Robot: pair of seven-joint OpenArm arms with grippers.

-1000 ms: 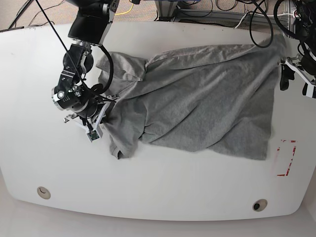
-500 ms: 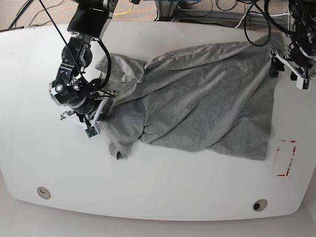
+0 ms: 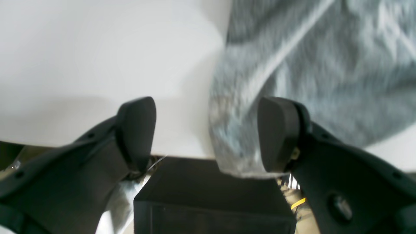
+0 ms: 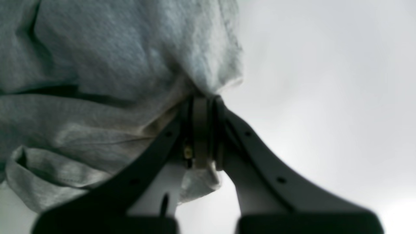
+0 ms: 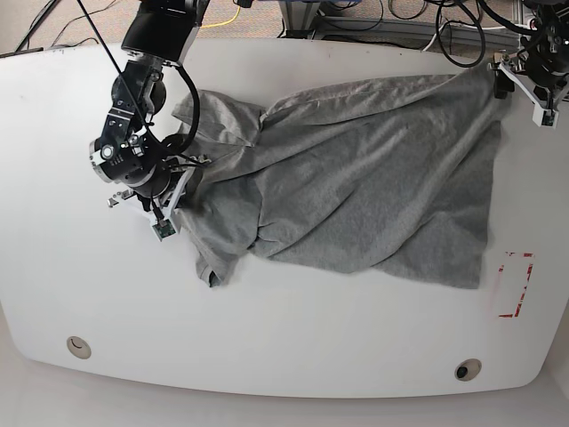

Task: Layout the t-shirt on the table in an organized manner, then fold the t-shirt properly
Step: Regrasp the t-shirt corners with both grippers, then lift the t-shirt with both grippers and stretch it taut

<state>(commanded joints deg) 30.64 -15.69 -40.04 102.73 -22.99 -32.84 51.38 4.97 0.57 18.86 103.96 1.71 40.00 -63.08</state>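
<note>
The grey t-shirt (image 5: 356, 187) lies wrinkled across the middle of the white table (image 5: 293, 356), its left part bunched. At that bunched left edge my right gripper (image 5: 175, 191) is shut on a fold of the fabric; the right wrist view shows the cloth (image 4: 113, 81) pinched between the closed fingertips of this gripper (image 4: 201, 104). My left gripper (image 5: 520, 89) hangs at the shirt's far right corner by the table's back edge. In the left wrist view it (image 3: 208, 133) is open, and the shirt corner (image 3: 237, 139) lies between the fingers, close to the right pad (image 3: 279, 133).
A red-taped rectangle (image 5: 514, 285) marks the table near the right edge. Two grommet holes (image 5: 78, 346) (image 5: 467, 369) sit along the front. Cables (image 5: 356, 18) and frame parts run behind the far edge. A dark box (image 3: 208, 195) shows below the table edge.
My left gripper has moved along the shirt's right edge toward the far corner of the table. The right gripper has shifted slightly back, still holding the bunched fabric.
</note>
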